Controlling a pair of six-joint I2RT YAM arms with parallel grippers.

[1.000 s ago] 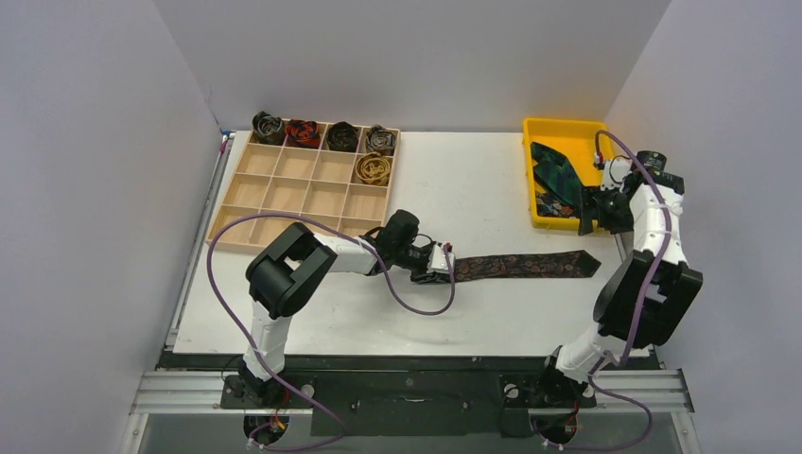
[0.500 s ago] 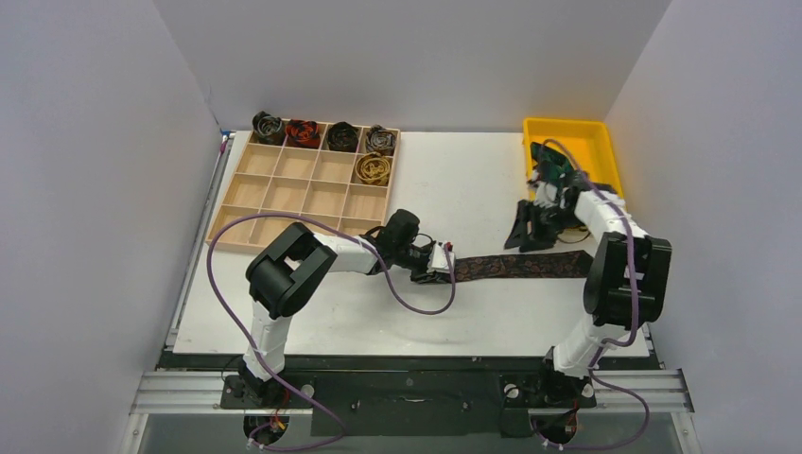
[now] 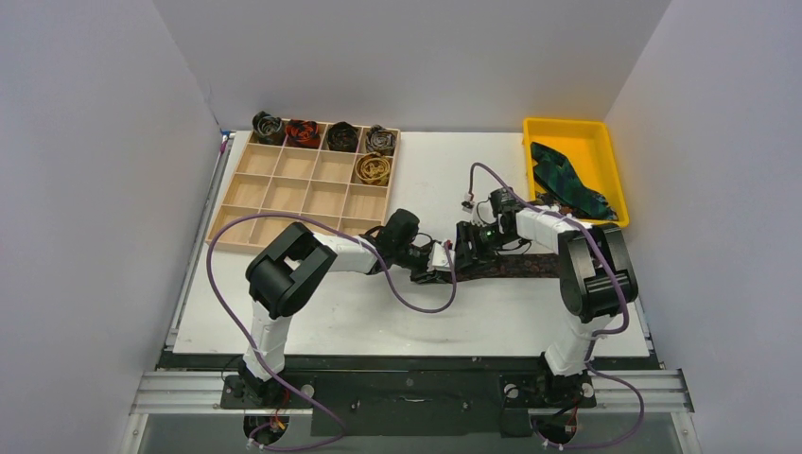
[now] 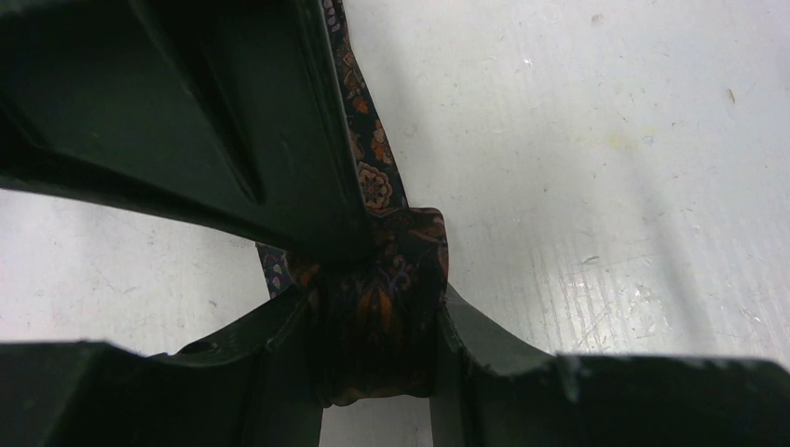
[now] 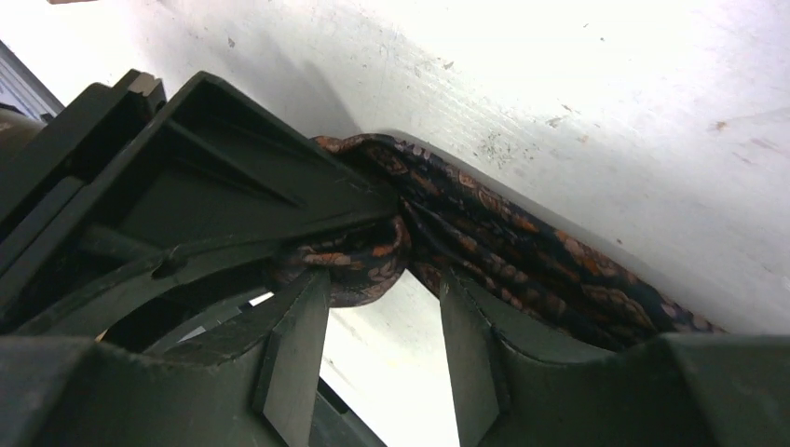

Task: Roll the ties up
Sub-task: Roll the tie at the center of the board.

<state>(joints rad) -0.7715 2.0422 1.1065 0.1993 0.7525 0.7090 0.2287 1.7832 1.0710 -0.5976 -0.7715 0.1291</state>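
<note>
A dark brown-black patterned tie (image 3: pixel 515 267) lies flat across the table's middle. My left gripper (image 3: pixel 443 265) is shut on its left end, which is folded into a small roll (image 4: pixel 377 307) between the jaws. My right gripper (image 3: pixel 463 244) is open right beside the left one. Its fingertips (image 5: pixel 312 289) straddle the same bunched end (image 5: pixel 363 265), and the rest of the tie (image 5: pixel 559 270) runs off to the right. A green-blue tie (image 3: pixel 566 178) lies in the yellow bin (image 3: pixel 567 123). Several rolled ties, among them a gold one (image 3: pixel 373 168), sit in the wooden tray (image 3: pixel 284 194).
The wooden tray of compartments is at the back left, with coils in its far row and one in the second row. The yellow bin is at the back right. White walls close in the left, back and right. A purple cable (image 3: pixel 426 305) loops near the left gripper.
My right arm has swung left from the yellow bin to the left gripper, and now lies over the dark tie. The left gripper has not moved.
</note>
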